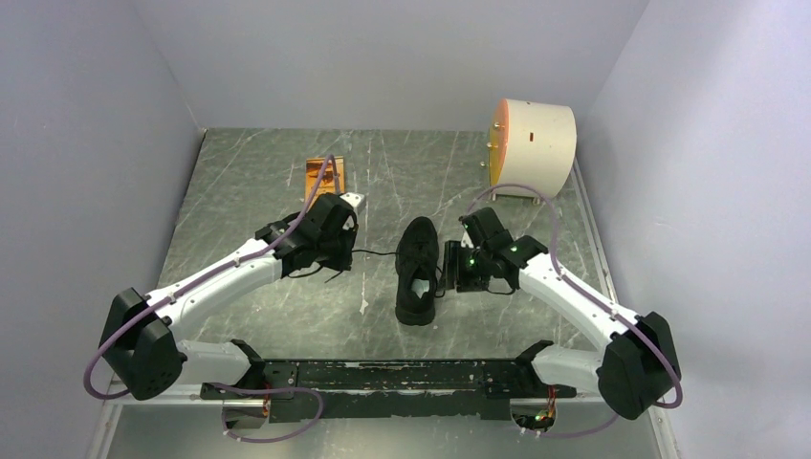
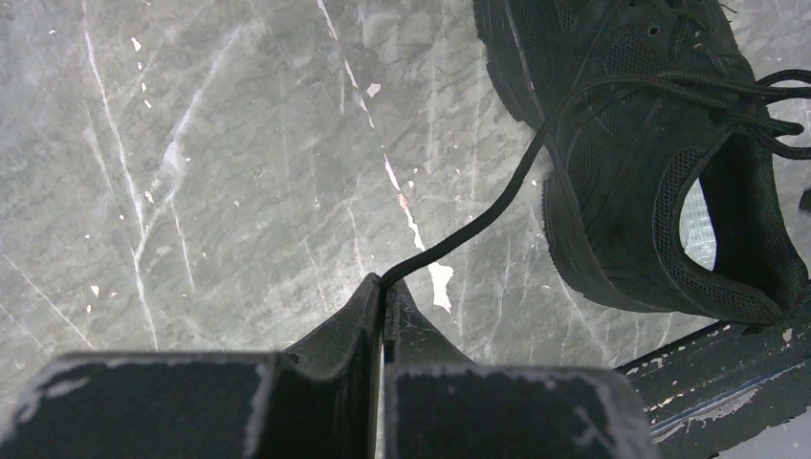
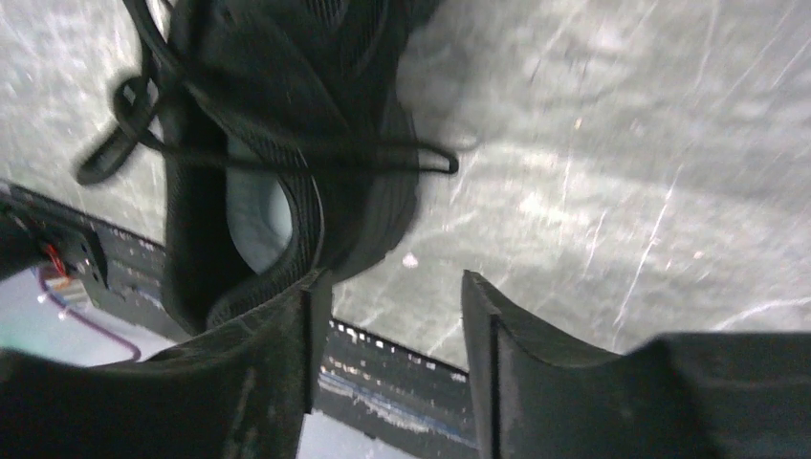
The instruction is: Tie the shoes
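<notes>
A: Place of the sneaker (image 1: 417, 271)?
B: Middle of the grey bench (image 1: 249, 182), flat on its sole, toe far, heel near, between both arms.
A: Left claw (image 2: 384, 287)?
B: Left of the sneaker, pressed together, pinching one thin black lace (image 2: 497, 206); curving across the bench back to the eyelets.
A: Right claw (image 3: 392, 287)?
B: Just right of the heel, half open over bare bench; a slack lace loop (image 3: 316, 151) draped across the collar.
</notes>
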You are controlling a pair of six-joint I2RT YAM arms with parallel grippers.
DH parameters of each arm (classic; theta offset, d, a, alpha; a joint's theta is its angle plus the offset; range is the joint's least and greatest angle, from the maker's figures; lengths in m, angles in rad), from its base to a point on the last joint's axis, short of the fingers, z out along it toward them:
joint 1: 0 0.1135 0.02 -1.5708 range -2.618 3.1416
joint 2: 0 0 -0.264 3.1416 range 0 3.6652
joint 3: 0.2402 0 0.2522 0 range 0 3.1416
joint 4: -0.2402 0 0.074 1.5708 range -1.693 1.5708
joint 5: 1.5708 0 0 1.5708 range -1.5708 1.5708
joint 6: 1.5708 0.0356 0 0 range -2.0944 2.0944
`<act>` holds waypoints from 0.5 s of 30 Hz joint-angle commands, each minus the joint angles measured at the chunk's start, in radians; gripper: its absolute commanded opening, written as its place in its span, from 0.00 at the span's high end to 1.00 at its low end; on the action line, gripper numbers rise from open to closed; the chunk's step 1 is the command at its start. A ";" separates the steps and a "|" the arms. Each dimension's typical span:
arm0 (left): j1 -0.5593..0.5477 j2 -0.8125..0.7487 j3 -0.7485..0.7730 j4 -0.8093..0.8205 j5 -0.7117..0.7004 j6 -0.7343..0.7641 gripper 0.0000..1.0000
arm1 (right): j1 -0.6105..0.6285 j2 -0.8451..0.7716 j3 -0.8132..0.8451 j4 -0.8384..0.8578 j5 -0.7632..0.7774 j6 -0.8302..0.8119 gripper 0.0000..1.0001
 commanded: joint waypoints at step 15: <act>0.006 -0.004 0.057 -0.008 0.029 0.018 0.95 | -0.058 0.116 0.008 0.414 -0.068 -0.266 0.53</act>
